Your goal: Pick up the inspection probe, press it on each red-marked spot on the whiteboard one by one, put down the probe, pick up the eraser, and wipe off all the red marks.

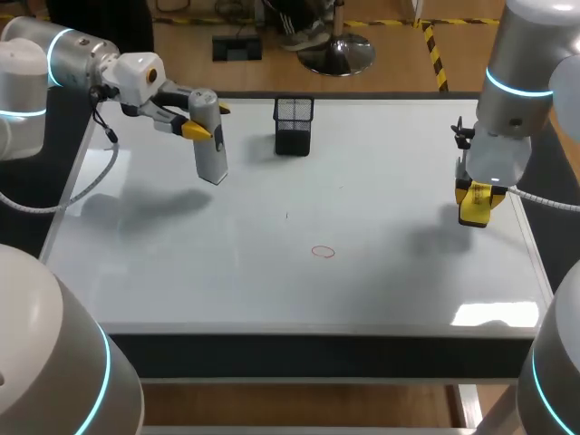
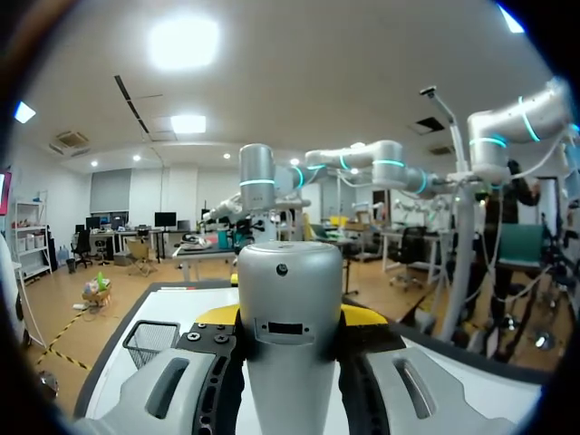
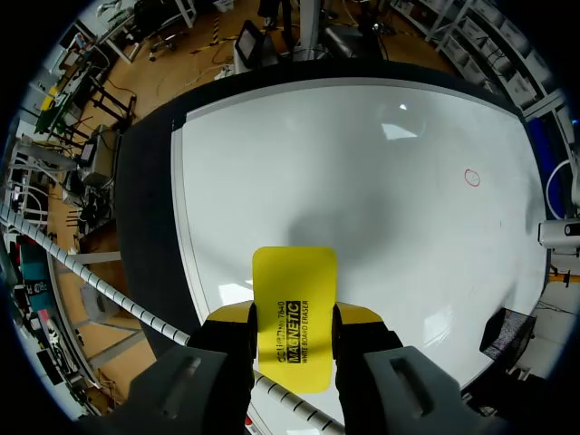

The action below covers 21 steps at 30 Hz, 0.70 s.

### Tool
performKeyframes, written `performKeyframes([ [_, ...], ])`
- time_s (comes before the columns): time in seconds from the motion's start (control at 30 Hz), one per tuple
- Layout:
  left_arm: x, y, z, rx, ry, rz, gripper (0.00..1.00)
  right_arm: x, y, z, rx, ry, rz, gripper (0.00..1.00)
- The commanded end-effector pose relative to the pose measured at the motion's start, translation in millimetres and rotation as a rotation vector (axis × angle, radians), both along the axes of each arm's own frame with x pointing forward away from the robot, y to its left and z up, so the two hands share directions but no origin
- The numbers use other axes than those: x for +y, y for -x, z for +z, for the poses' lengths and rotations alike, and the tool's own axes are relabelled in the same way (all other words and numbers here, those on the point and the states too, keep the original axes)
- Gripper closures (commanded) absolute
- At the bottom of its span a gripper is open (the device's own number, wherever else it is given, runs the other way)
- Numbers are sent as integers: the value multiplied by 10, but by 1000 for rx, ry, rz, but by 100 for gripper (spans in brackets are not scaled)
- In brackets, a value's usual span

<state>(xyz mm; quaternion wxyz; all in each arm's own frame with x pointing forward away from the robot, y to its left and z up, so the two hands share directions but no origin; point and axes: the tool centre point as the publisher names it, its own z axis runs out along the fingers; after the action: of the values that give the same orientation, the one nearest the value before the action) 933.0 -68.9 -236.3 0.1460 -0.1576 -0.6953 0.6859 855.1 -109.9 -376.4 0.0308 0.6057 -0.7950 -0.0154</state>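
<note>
My left gripper (image 1: pixel 203 120) is shut on the grey inspection probe (image 1: pixel 208 136), held upright above the back left of the whiteboard (image 1: pixel 381 181). In the left wrist view the probe (image 2: pixel 288 335) stands between the yellow fingertips (image 2: pixel 217 315) of the gripper (image 2: pixel 290 317). My right gripper (image 1: pixel 474 201) is shut on the yellow eraser (image 1: pixel 472 208) above the board's right edge. The eraser (image 3: pixel 293 313) fills the gap in the right gripper (image 3: pixel 292 317). A single red circle mark (image 1: pixel 323 252) lies near the board's middle, seen small as the mark (image 3: pixel 471 178) in the right wrist view.
A black mesh pen holder (image 1: pixel 294 124) stands at the back middle of the board, also in view as the holder (image 2: pixel 150 343) beside the left gripper. The board's dark frame (image 1: pixel 317 343) runs along the front edge.
</note>
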Motion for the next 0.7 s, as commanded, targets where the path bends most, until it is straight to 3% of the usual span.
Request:
performKeyframes([
  [0.03,4,-1,17,0,-2,-2,100,-7,-5,5,0,2,2,100],
  [0.33,4,-1,17,0,-2,-2,100,22,10,13,2,8,11,100],
  [0.7,4,-1,17,0,-2,-2,100,626,227,119,31,62,84,100],
])
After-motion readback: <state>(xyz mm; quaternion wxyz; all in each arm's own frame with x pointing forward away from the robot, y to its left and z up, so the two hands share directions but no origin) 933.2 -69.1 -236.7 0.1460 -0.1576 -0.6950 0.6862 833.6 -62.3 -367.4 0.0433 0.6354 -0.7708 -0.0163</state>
